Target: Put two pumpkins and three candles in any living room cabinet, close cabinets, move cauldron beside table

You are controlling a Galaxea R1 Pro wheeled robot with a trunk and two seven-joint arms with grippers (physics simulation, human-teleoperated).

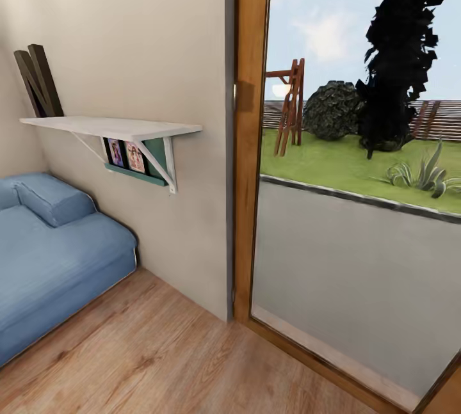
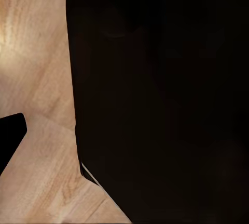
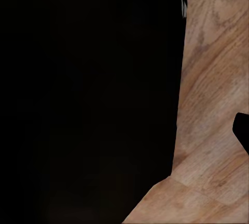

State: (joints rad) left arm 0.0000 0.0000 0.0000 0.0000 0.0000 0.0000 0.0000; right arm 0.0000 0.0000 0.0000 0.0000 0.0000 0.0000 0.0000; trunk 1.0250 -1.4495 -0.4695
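- Tool state cannot be told on either arm: each wrist view is mostly blocked by a large black mass, with wooden floor [image 2: 36,78] beside it.
- One small dark shape [image 3: 243,130], cut off at the frame edge, could be a fingertip; unclear.
- Head view: one white wall shelf [image 1: 112,126] at upper left, two framed photos [image 1: 125,155] beneath it, one blue sofa [image 1: 51,254] cut off at lower left, one glass door [image 1: 358,209] at right.
- Pumpkins, candles, cauldron: unplaceable from these views.
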